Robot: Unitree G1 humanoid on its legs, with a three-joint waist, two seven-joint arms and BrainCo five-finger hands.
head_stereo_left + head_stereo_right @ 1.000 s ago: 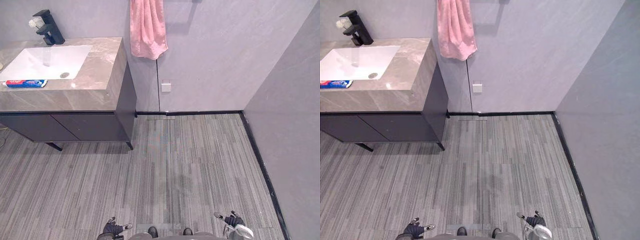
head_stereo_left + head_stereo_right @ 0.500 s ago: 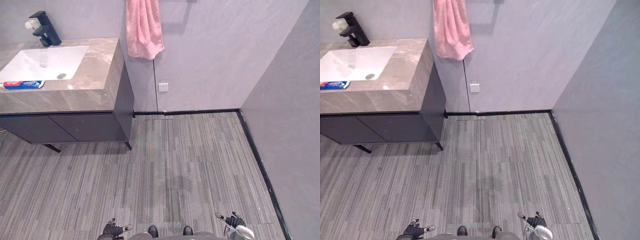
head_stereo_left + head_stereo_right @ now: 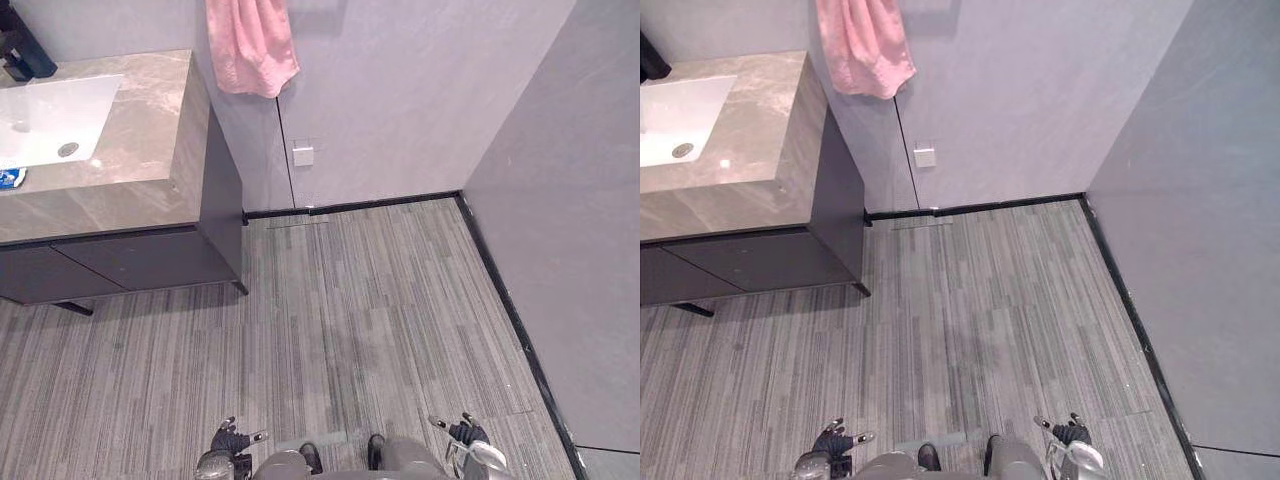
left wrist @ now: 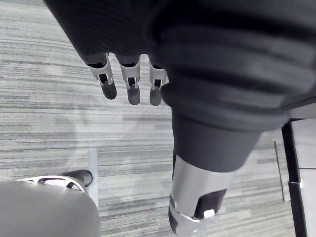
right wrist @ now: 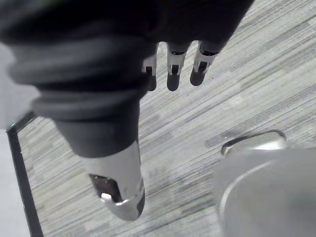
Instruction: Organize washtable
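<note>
At bottom edge, above striped grey floor (image 3: 350, 300): left hand (image 3: 228, 441) and right hand (image 3: 466, 434) hung low, fingers relaxed, nearly straight, nothing held. Far left: washtable (image 3: 140, 150) with white basin (image 3: 50, 110), well apart from hands; pink towel (image 3: 250, 45) hung beside. Approach step judged in hand; turn and walk toward washtable needed next.

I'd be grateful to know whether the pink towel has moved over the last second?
No. The towel hangs as before, above the wall socket beside the washtable; all three slid left together, so the camera turned.
</note>
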